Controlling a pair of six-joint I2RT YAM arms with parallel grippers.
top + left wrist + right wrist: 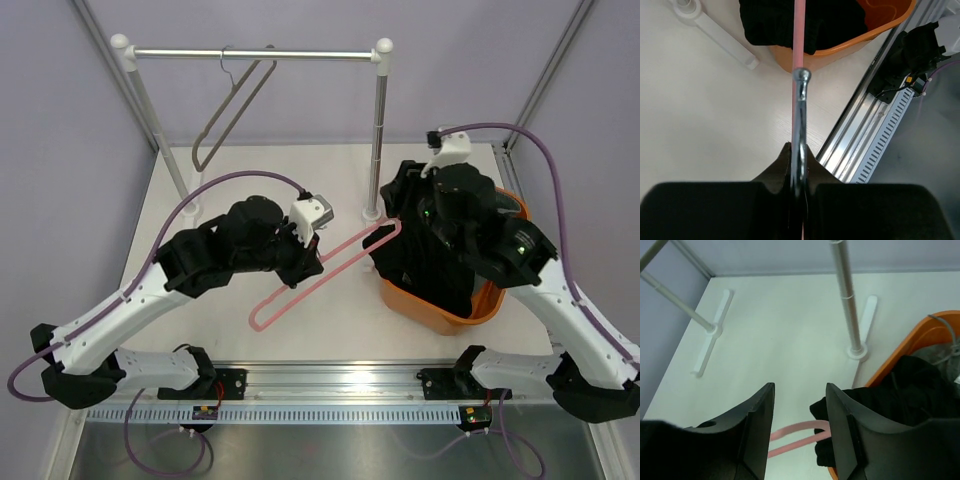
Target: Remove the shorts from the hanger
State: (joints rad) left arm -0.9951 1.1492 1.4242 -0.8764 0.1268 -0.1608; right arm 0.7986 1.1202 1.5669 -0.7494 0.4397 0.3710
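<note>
The pink hanger (325, 270) is held high over the table, its right end in the air above the black shorts (425, 250). My left gripper (310, 250) is shut on the hanger's metal hook (800, 120); the pink bar (799, 35) runs ahead toward the shorts (790, 22). The shorts are heaped in and over the orange basket (440, 312). My right gripper (799, 410) is open and empty above the basket's left side, with the pink hanger end (795, 437) and the shorts (910, 395) below it.
A metal clothes rack (255, 54) stands at the back with a grey hanger (232, 110) on its rail. Its right post (379, 130) stands just left of the basket. The rack's foot (715, 32) shows in the left wrist view. An aluminium rail (330, 385) runs along the near edge.
</note>
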